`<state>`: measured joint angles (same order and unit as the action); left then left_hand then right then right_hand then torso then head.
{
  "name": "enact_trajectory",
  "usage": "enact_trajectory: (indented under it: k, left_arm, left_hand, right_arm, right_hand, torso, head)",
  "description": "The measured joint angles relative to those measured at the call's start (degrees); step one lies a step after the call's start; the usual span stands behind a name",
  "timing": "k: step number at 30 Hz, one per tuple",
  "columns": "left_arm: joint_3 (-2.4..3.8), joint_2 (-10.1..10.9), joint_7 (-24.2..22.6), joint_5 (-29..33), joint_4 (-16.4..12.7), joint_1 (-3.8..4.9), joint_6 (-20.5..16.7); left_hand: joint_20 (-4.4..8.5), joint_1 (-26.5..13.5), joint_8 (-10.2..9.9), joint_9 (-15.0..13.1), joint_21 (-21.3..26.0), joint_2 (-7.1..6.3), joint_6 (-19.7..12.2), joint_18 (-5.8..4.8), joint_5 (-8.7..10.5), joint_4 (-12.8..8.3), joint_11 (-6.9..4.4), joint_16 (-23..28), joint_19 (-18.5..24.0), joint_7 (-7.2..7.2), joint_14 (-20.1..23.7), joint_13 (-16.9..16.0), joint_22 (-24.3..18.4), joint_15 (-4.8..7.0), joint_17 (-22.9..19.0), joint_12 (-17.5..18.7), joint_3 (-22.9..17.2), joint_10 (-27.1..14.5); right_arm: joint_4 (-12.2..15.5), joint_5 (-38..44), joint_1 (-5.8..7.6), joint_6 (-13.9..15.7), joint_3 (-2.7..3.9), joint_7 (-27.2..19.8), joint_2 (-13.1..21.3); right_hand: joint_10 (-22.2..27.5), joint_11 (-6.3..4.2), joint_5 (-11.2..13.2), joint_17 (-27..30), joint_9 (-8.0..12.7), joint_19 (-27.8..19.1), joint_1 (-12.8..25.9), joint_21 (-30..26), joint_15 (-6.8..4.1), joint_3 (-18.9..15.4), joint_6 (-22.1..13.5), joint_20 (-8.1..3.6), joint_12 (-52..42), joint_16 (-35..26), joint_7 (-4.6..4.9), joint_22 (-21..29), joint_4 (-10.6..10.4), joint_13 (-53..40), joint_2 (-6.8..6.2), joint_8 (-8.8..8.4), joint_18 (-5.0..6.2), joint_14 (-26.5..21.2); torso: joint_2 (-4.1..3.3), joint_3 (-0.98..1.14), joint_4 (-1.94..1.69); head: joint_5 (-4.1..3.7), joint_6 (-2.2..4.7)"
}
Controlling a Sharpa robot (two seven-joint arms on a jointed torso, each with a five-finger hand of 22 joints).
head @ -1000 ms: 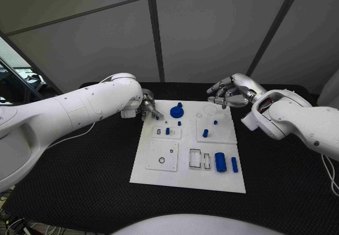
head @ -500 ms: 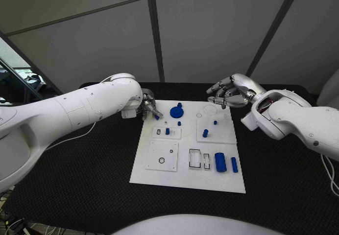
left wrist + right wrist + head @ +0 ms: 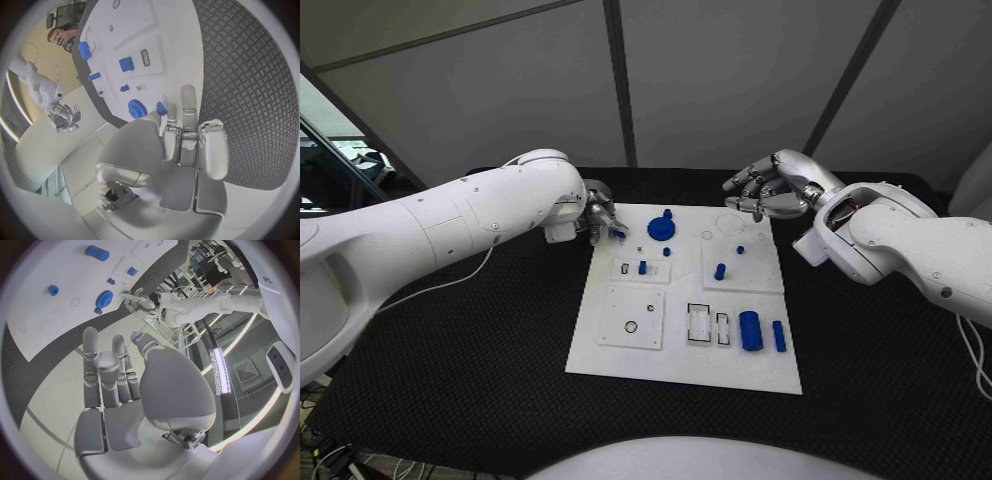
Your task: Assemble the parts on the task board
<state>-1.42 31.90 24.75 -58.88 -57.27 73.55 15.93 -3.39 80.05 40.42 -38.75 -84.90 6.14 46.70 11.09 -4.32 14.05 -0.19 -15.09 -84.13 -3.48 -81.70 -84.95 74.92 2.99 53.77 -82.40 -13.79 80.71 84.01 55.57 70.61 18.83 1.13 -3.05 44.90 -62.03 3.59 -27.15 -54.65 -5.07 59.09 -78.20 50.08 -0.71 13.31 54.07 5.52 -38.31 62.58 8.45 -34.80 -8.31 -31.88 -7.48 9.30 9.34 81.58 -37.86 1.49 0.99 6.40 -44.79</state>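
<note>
Task board (image 3: pixel 678 372), flat white plate, lying mid-worktop (image 3: pixel 473 340) on black diamond-textured mat. Left hand (image 3: pixel 599 222), silver, hovering at board's 10 o'clock corner; whether pinching small blue part (image 3: pixel 161 108) at fingertips or only touching, cannot tell. Round toothed blue gear (image 3: pixel 661 229) sitting at board's 12 o'clock, just beside that hand. Right hand (image 3: pixel 764 194) hanging off 1 o'clock corner, fingers apart, holding nothing. Blue cylinder (image 3: pixel 750 331) lying at 5 o'clock, slim blue peg (image 3: pixel 779 336) beside it.
</note>
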Motion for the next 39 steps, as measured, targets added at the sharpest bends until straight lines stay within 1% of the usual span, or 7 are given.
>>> enact_trajectory:
  k: [4, 5, 9, 14, 21, 33, 39]
  left_arm:
    - [0.00, 2.07, -0.01, 0.84, -3.06, 0.00, -1.11]
    - [0.00, 2.69, -0.01, 1.00, -4.03, 0.00, -1.49]
    - [0.00, 5.46, 0.01, 1.55, -8.45, 0.00, -3.38]
    - [-0.01, 9.36, 0.08, 2.00, -15.03, -0.41, -6.77]
    - [-0.08, 12.71, 0.11, 2.26, -20.98, -1.70, -11.27]
    - [-0.09, 13.14, -0.01, -0.27, -22.79, -2.87, -14.75]
    - [-0.13, 12.91, -0.26, -4.14, -23.45, -3.68, -15.64]
  left_hand:
    - [0.00, -4.29, 0.24, -0.97, 0.00, -4.28, 0.34, 0.01, 0.00, -2.05, -0.22, 0.27, 0.00, 0.10, -0.24, 9.61, 0.00, 0.17, 0.38, 0.09, -10.21, 0.22]
    - [0.00, -5.56, 0.47, -1.26, 0.00, -5.54, 0.59, 0.01, 0.00, -3.10, -0.31, 0.47, 0.00, 0.17, -0.24, 10.25, 0.00, 0.18, 0.50, 0.07, -13.18, 0.32]
    - [0.00, -8.22, 0.69, -1.93, 0.00, -7.09, 0.83, 0.01, 0.00, -4.18, -0.31, 0.47, 0.00, 0.22, -0.43, 10.01, 0.00, -0.01, 0.63, -0.08, -17.15, 0.33]
    - [0.00, -8.90, 0.73, -2.13, 0.00, -7.78, 0.93, 0.01, 0.21, -4.82, -0.30, 0.46, 0.00, 0.12, -0.62, 10.00, 0.00, 0.18, 0.72, -0.08, -18.57, 0.72]
    - [0.00, -9.51, 0.94, -2.30, 0.00, -8.38, 1.23, 0.01, 0.61, -5.38, -0.29, 0.46, 0.00, 0.21, -0.62, 10.01, 0.00, 0.18, 0.78, -0.08, -19.59, 0.73]
    - [0.00, -10.37, 0.94, -2.42, 0.00, -8.88, 1.33, 0.00, 1.02, -6.23, -0.29, 0.66, 0.00, 0.10, -0.62, 10.02, 0.00, 0.17, 0.83, -0.08, -20.45, 0.73]
    - [0.21, -9.61, 0.94, -2.43, 0.00, -10.10, 1.43, 0.02, 1.02, -6.48, -0.27, 0.66, 0.21, -0.01, -0.62, 10.02, 0.00, 0.17, 0.89, 0.31, -20.69, 0.73]
  right_arm:
    - [-0.07, 0.00, 0.00, -0.04, 0.00, 0.02, 0.04]
    - [-0.08, 0.00, 0.00, -0.05, 0.00, 0.03, 0.05]
    - [-0.12, 0.00, 0.00, -0.08, 0.00, 0.05, 0.11]
    - [-0.22, 0.00, 0.00, -0.13, 0.00, 0.08, 0.21]
    - [-0.42, 0.00, 0.00, -0.20, -0.01, 0.10, 0.20]
    - [-0.49, 0.01, -0.01, -0.28, -0.02, 0.11, 0.17]
    - [-0.49, 0.01, -0.01, -0.28, -0.02, 0.11, 0.19]
  right_hand:
    - [0.00, 0.00, 0.00, 0.00, 0.00, 0.00, 0.00, 0.00, 0.00, 0.00, 0.00, 0.00, 0.00, 0.00, 0.00, 0.00, 0.00, 0.00, 0.00, 0.00, 0.00, 0.00]
    - [0.00, 0.00, 0.00, 0.00, 0.00, 0.00, 0.00, 0.00, 0.00, 0.00, 0.00, 0.00, 0.00, 0.00, 0.00, 0.00, 0.00, 0.00, 0.00, 0.00, 0.00, 0.00]
    - [0.00, 0.00, -0.30, 0.00, 0.00, 0.22, 0.00, 0.00, 0.00, 0.16, 0.00, -0.21, 0.00, 0.00, 0.00, 0.00, -0.16, 0.06, 0.00, 0.00, 0.00, 0.00]
    - [0.00, 0.00, -0.30, 0.01, 0.00, 0.22, 0.00, 0.00, -0.02, 0.16, 0.00, -0.21, 0.00, 0.00, 0.00, 0.00, -0.16, 0.06, 0.00, 0.00, 0.00, 0.02]
    - [0.00, 0.00, -0.30, 0.01, 0.00, 0.21, 0.00, 0.00, -0.21, 0.16, 0.00, -0.21, 0.00, 0.00, 0.00, 0.01, -0.16, 0.06, 0.00, 0.00, 0.00, 0.21]
    - [0.00, 0.00, -0.64, 0.02, 0.00, 0.43, 0.00, 0.00, -0.21, 0.16, 0.00, 0.00, 0.00, 0.00, 0.00, 0.01, -0.16, 0.13, 0.00, 0.00, 0.00, 0.21]
    - [0.00, 0.00, -0.64, 0.02, 0.00, 0.43, 0.00, 0.00, -0.21, 0.16, 0.00, 0.00, 0.00, 0.00, 0.00, 0.01, -0.16, 0.13, 0.00, 0.00, 0.00, 0.21]
  torso:
    - [0.04, 0.01, -0.04]
    - [0.04, 0.01, -0.05]
    - [0.08, 0.03, -0.11]
    - [0.08, 0.03, -0.18]
    - [0.16, 0.10, -0.49]
    - [0.13, 0.18, -0.53]
    - [0.08, 0.15, -0.53]
  head:
    - [0.08, 0.04]
    - [0.11, 0.04]
    - [0.31, -0.01]
    - [0.58, -0.01]
    - [0.60, -0.20]
    - [0.62, -0.16]
    - [0.39, -0.42]
